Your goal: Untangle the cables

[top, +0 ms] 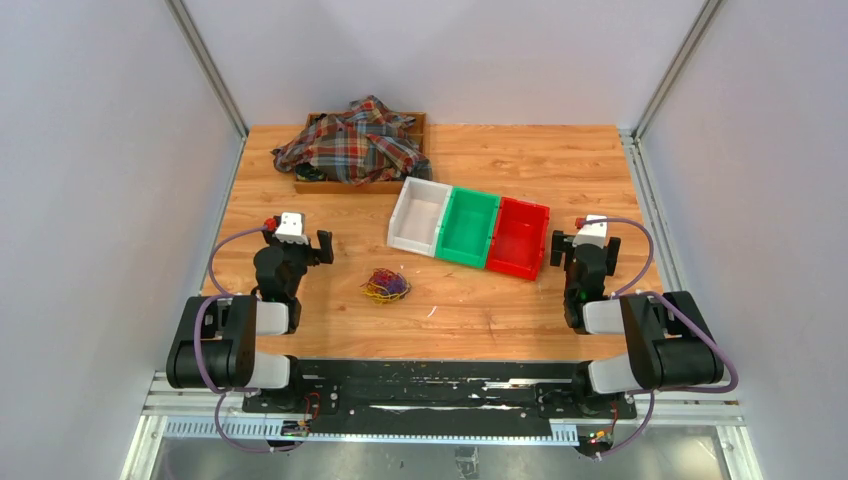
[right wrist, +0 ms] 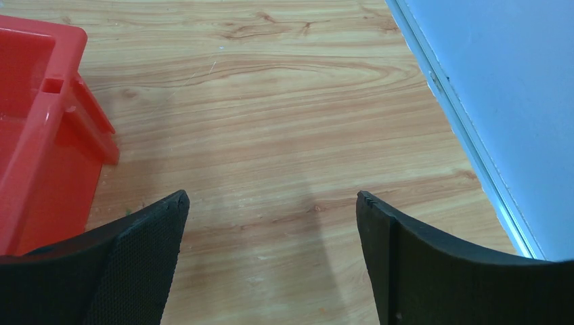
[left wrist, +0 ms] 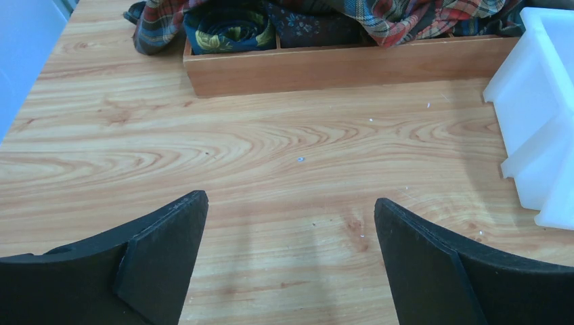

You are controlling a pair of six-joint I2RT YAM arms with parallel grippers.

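Observation:
The cables [top: 386, 285] lie as a small tangle of thin yellow-orange, dark red and purple wire loops on the wooden table, near its front middle, seen only in the top view. My left gripper [top: 297, 240] stands to the left of the tangle, apart from it, open with bare wood between its fingers [left wrist: 291, 203]. At the table's right side my right gripper [top: 583, 243] is open too, over bare wood [right wrist: 271, 200], far from the cables. Neither wrist view shows the tangle.
Three bins stand in a row behind the tangle: white [top: 420, 216], green [top: 468, 227], red [top: 519, 237]. A wooden tray [top: 345, 184] at the back left holds a plaid cloth [top: 352, 140] and rolled fabrics. The frame rail [right wrist: 467, 128] runs along the table's right edge.

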